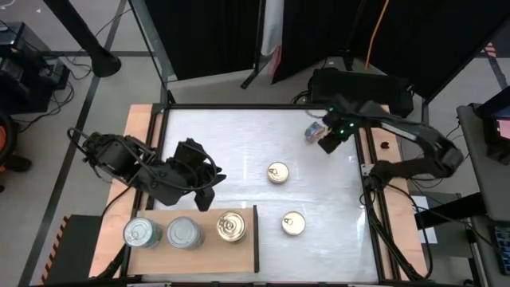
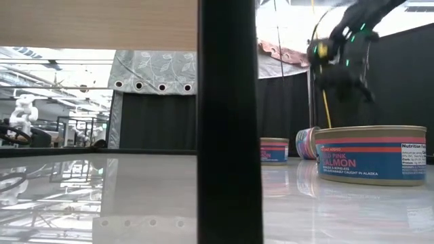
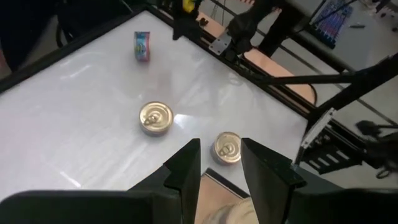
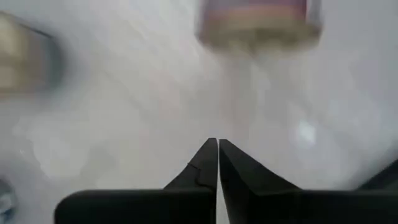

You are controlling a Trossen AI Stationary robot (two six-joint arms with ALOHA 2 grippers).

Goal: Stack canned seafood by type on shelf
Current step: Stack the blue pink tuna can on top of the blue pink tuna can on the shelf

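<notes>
The shelf (image 1: 199, 253) lies at the near-left part of the white table (image 1: 239, 143), with its dark edge toward the table's middle. Three tins stand on it in a row: two silver-lidded tins (image 1: 142, 233) (image 1: 184, 233) side by side and, just beside them, one gold-lidded tin (image 1: 231, 227) at the end nearest the dark edge. Two further gold-lidded tins rest flat on the table, well apart from the shelf: one near the centre (image 1: 277, 172) and one nearer the front (image 1: 292, 224). A third loose tin (image 1: 315, 130) lies on its side at the far right (its label faces sideways, lid not readable). The left gripper (image 1: 205, 198) hovers high above the shelf's far edge, toward the gold-lidded tin; in the left wrist view its fingers (image 3: 186, 168) stand apart with nothing between them. The right gripper (image 1: 328, 142) is at the far right of the table, just beside the tin on its side; the right wrist view shows its fingers (image 4: 202, 163) pressed together, empty.
</notes>
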